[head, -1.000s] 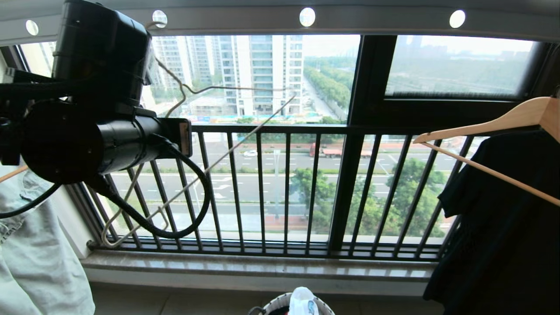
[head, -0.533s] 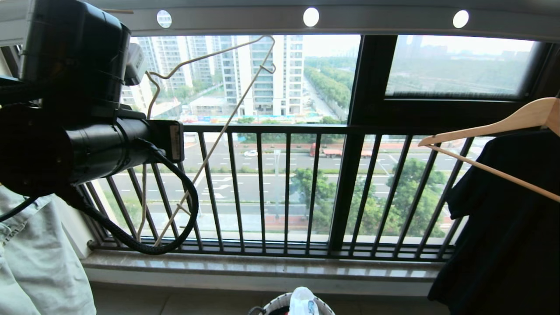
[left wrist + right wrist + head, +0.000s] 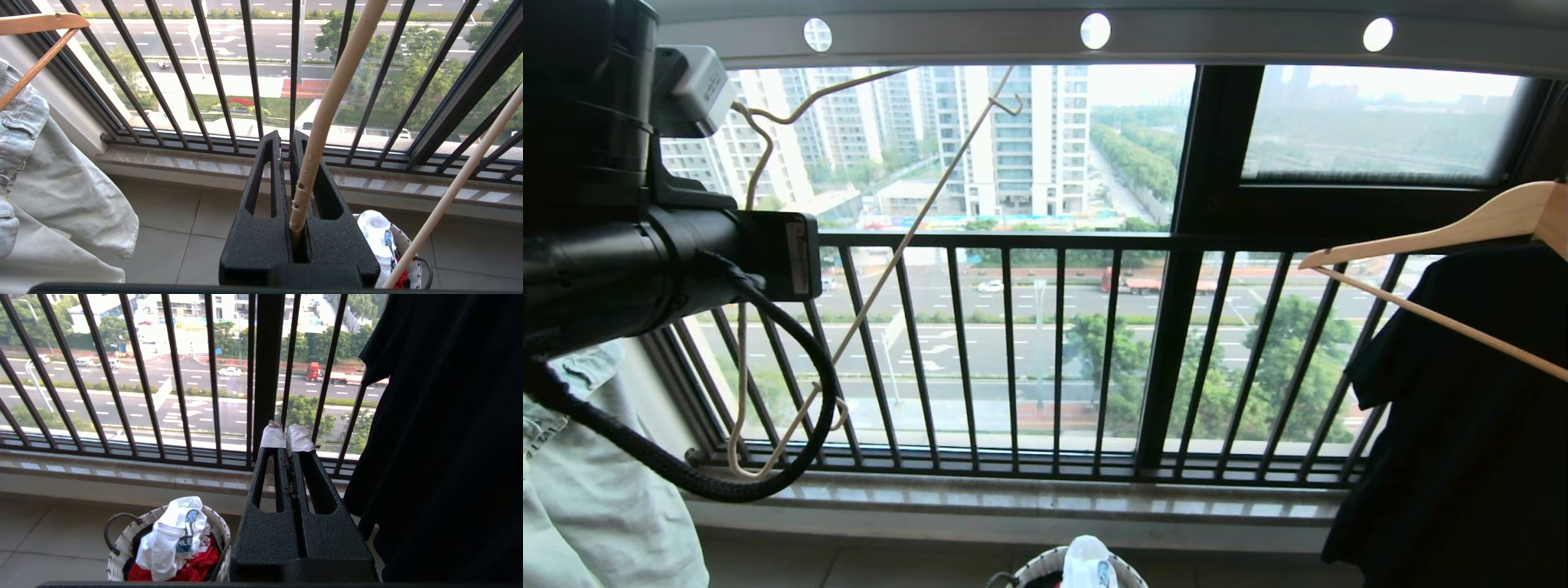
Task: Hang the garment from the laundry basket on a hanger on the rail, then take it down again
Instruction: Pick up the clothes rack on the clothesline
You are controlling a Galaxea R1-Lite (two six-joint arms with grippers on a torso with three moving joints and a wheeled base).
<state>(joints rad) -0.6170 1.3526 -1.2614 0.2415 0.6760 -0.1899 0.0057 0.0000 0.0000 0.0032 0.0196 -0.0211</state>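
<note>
Garment (image 3: 171,535) lies in laundry basket (image 3: 122,555); left pincer (image 3: 288,141) grips hanger (image 3: 882,269), right pincer (image 3: 286,437) closed.

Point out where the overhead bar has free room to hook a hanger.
Free: the grey holed rail between the left end effector's cream wire hanger and the wooden hanger with the black shirt. Crowded: both ends.

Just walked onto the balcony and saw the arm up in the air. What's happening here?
The robot's left pincer is shut on a thin wire hanger, holding it tilted in front of the window bars, below the grey rail. The white T-shirt lies in the laundry basket on the floor, not yet hung. The right pincer is shut and empty.
</note>
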